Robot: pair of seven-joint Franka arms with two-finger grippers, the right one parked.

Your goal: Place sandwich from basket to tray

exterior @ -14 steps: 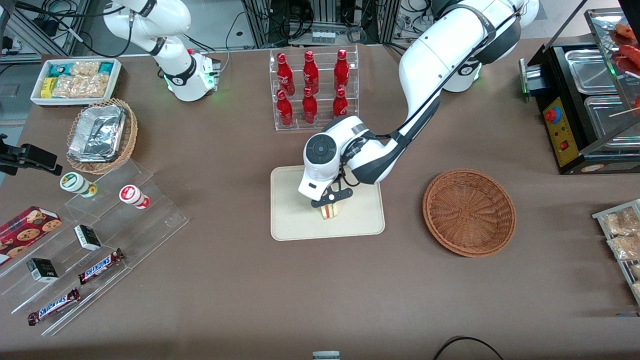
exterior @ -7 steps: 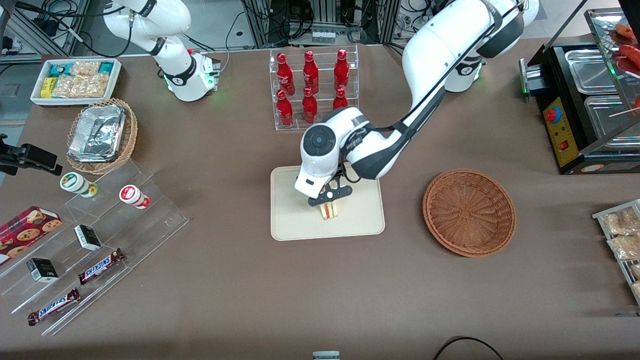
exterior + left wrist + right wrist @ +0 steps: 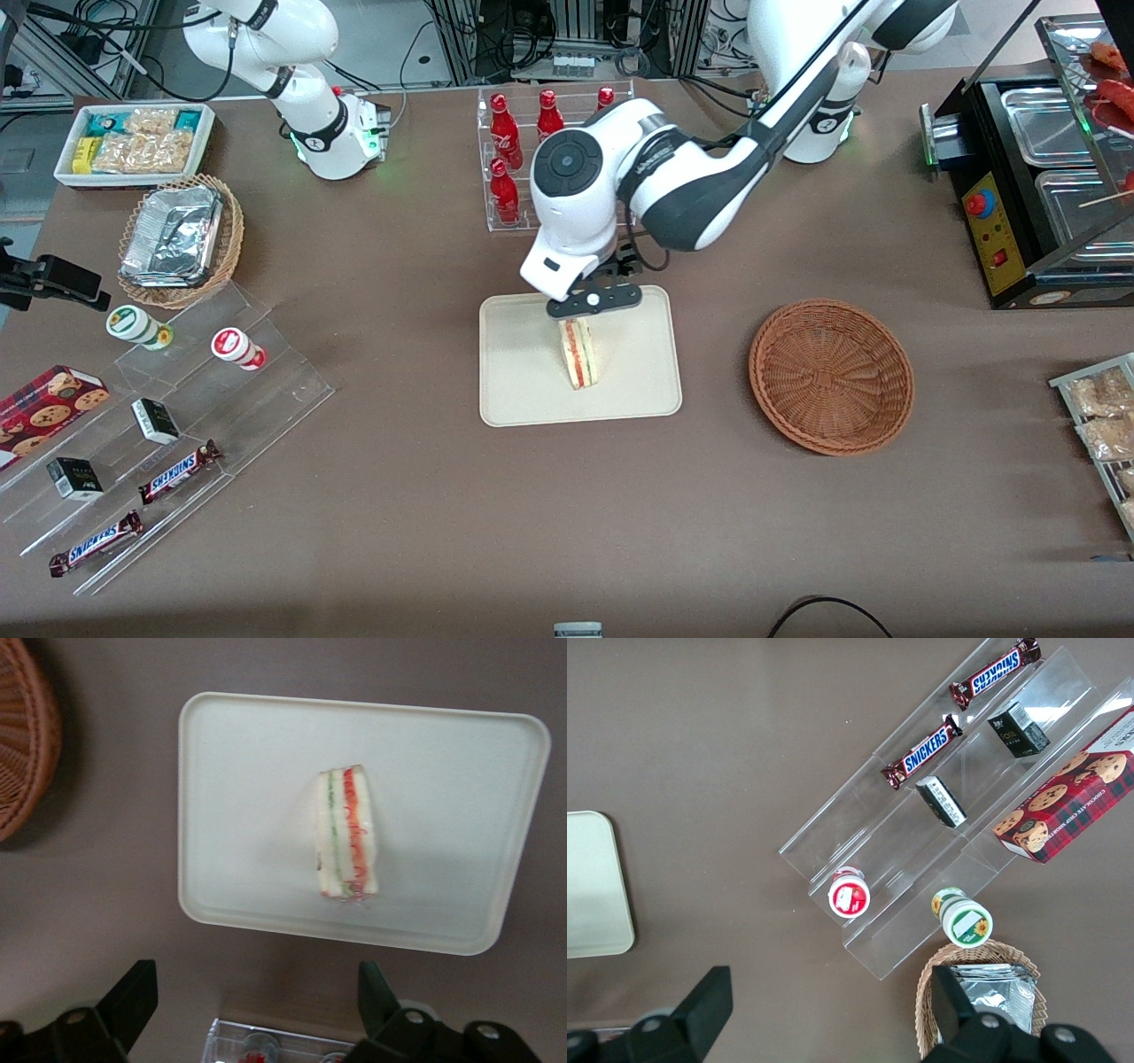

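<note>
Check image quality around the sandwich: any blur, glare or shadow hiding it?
Front view: sandwich sharp on the tray, gripper open above it, no glare. Left wrist view: slightly soft, sandwich layers readable; faint shadow beside it; basket casts a dark one.

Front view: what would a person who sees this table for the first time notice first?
Probably the sandwich standing on its edge in the middle of the cream tray, with the open gripper above it, clear of it. Next, the empty brown wicker basket beside the tray, toward the working arm's end, and the red bottles in a clear rack, farther from the camera.
</note>
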